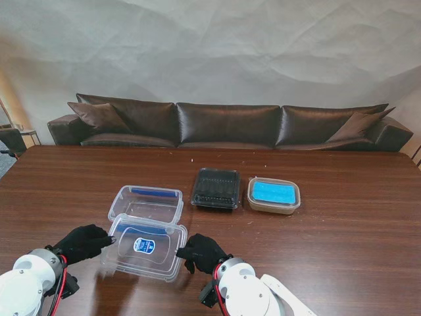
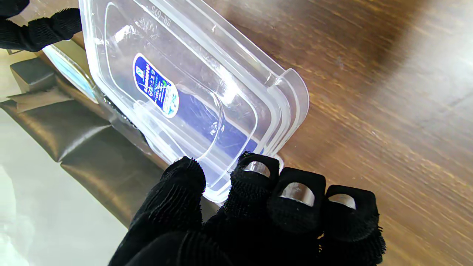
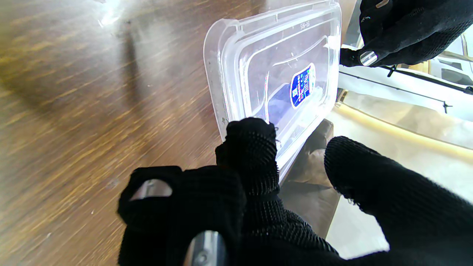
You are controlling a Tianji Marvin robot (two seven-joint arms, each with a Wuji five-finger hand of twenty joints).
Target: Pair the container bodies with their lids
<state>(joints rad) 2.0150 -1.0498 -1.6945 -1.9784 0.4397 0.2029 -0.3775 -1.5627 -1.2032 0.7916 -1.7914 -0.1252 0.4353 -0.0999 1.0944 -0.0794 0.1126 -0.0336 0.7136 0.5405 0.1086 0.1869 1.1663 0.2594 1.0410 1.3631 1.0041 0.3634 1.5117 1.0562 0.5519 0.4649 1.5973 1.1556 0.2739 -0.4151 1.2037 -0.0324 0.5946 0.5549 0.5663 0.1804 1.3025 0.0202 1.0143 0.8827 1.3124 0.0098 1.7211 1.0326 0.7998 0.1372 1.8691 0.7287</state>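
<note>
We are gripping the clear rectangular plastic lid [image 1: 145, 246] with the left hand [image 1: 83, 243] and right hand [image 1: 201, 252] at its short ends, just nearer than the open clear plastic tub [image 1: 147, 203]. Black-lidded tray [image 1: 216, 188] and blue-lidded container [image 1: 273, 195] are looking already paired; this last lid is remaining.

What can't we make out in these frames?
- Clear lid label text: too small in the stand view, blurred in both wrist views.
- Black container contents: dark lid hides them.
- Right hand forearm: cut off by the stand view's bottom edge.
</note>
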